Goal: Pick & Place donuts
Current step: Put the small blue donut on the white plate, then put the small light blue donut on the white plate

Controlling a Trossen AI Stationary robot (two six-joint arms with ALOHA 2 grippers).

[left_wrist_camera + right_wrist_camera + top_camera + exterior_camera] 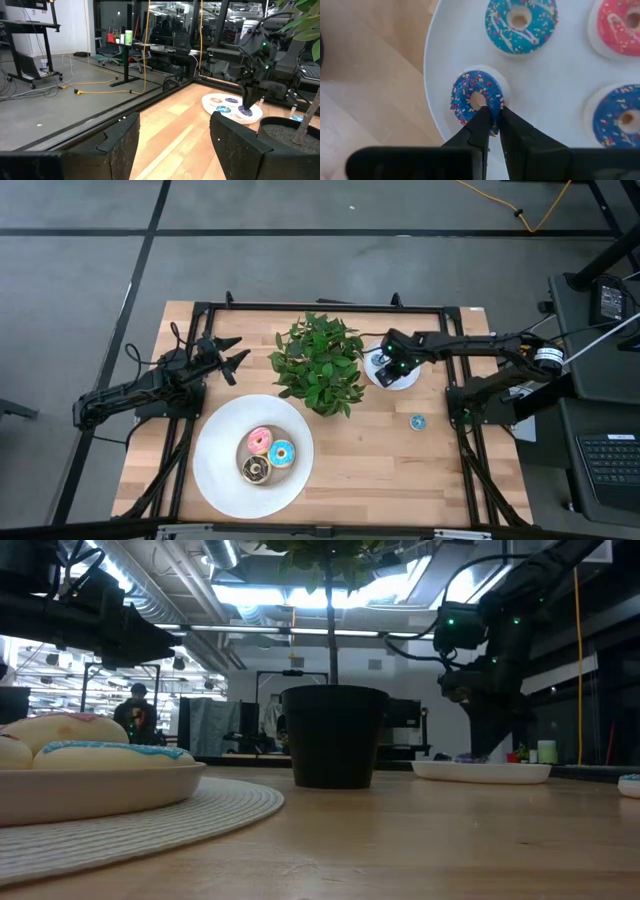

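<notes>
Right hand pinching rim of dark-blue sprinkled mini donut on small white plate; grasp step. Next: lift clear. Left hand spread, idle.

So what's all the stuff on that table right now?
Big donuts: three; pink, light blue, brown; on the beige plate.
Large placemat: one, white, front left, under a beige plate.
Small plate: one, white, right of the plant.
Tiny donuts: four on the small plate: three blue, one pink.
Loose tiny donut: one, teal, on the bare wood.
Potted plant: one, green, black pot, centre.
Left gripper: open, waiting at left.
Right gripper: shut on a dark blue tiny donut's edge.
</notes>
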